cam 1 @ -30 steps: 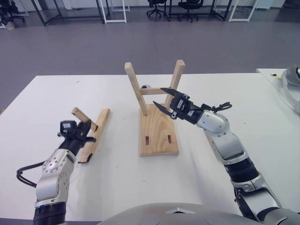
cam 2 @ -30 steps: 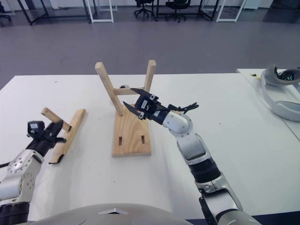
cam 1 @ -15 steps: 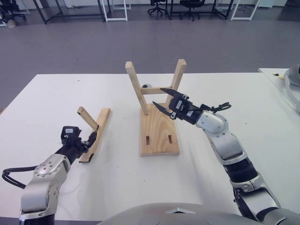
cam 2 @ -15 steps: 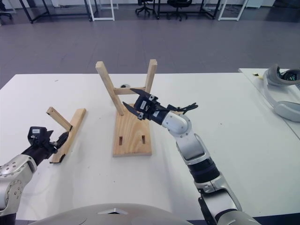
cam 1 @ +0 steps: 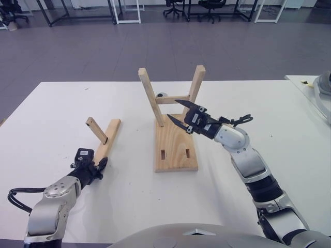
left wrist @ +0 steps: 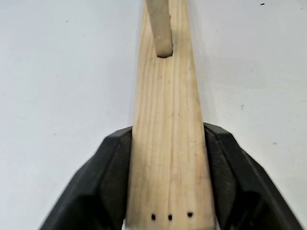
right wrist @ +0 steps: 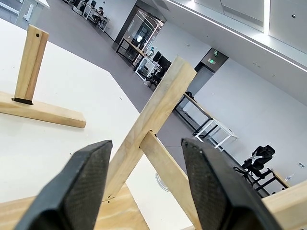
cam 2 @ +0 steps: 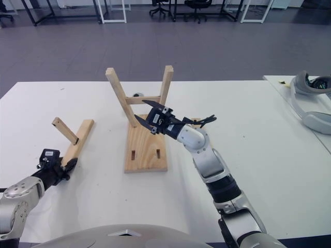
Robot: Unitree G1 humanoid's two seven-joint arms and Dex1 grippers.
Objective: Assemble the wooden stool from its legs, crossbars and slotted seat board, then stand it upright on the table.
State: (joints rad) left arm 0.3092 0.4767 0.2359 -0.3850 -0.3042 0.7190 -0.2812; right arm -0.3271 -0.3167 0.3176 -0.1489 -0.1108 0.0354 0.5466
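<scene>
Partly assembled pale wooden stool, upside down on a white table [cam 1: 258,98].
Its flat seat board [cam 1: 175,150] holds two tilted square legs [cam 1: 149,95] joined by a crossbar [cam 1: 170,99]; two rectangular slots show bare. The right gripper [cam 1: 173,109] is half open, empty, near the crossbar. The left gripper [cam 1: 97,165] clamps a loose leg [cam 1: 108,135], whose near end is hidden.

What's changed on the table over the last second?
The left claw slid back toward the robot along the loose wooden leg with a crossbar stub, and now clamps its near end. The open right claw, the pale slotted seat board and the upright leg frame stayed put.
</scene>
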